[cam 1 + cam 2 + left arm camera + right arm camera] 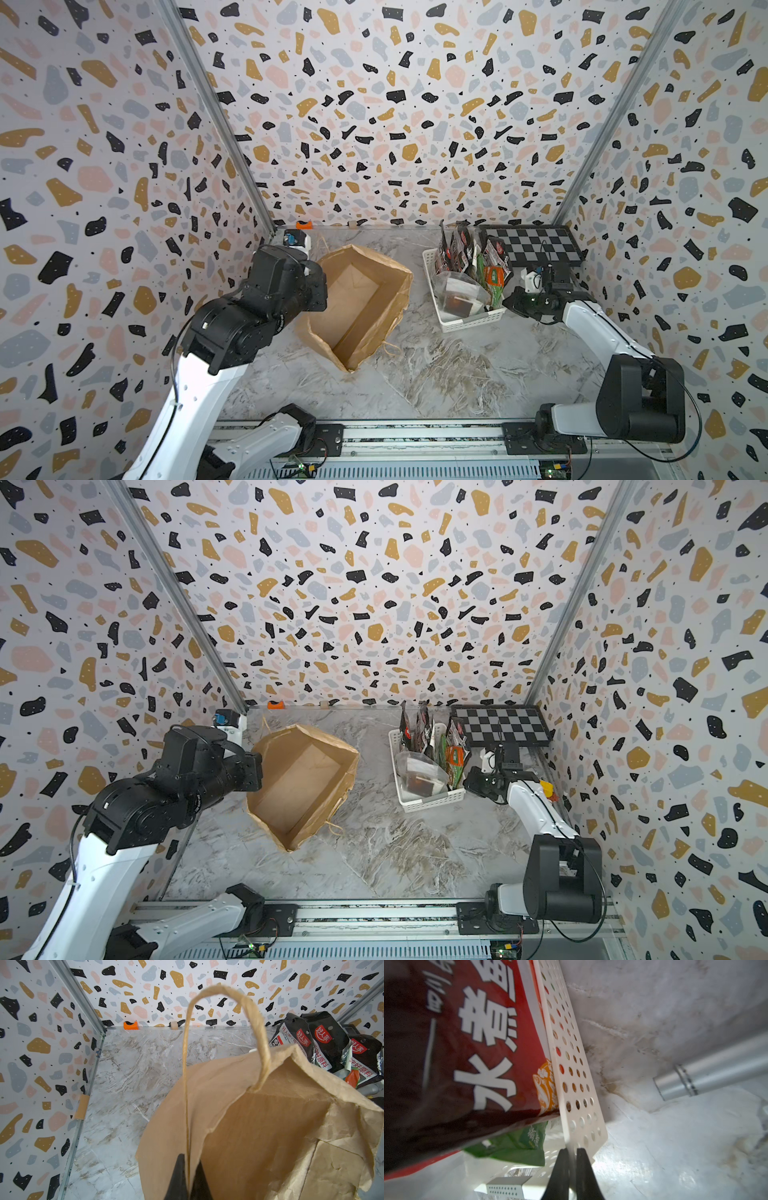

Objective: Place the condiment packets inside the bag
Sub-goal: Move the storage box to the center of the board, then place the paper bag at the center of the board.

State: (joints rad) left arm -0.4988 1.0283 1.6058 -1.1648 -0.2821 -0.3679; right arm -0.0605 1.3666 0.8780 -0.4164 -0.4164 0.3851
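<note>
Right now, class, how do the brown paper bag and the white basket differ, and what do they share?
The bag is crinkled brown paper; the basket is perforated white plastic. The bag is empty; the basket holds the condiment packets. Shared: both are open-topped, each pinched: bag handle by the left gripper, basket rim by the right gripper.
</note>
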